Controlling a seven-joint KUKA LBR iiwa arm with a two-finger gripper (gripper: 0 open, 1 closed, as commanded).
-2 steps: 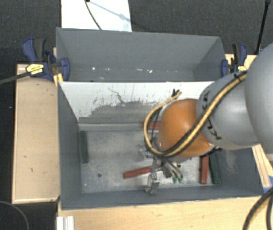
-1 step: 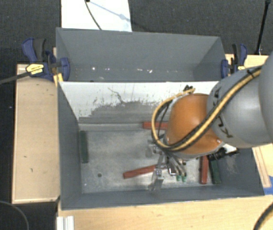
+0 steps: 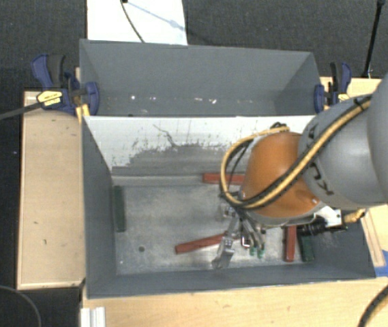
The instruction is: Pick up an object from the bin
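Observation:
My gripper (image 3: 228, 247) hangs low near the front middle of the bin, below the orange cover. A slim red stick (image 3: 197, 244) lies on the bin floor, pointing left, with its right end right at the gripper. I cannot tell whether the gripper touches the stick. Just to the right of the gripper, a short red piece (image 3: 290, 243) and a dark green piece (image 3: 306, 248) lie side by side, partly under the arm.
A red bar (image 3: 215, 178) lies along the foot of the back wall, its right part hidden by the arm. A dark green bar (image 3: 118, 208) lies lengthwise by the left wall. The arm covers the bin's right side.

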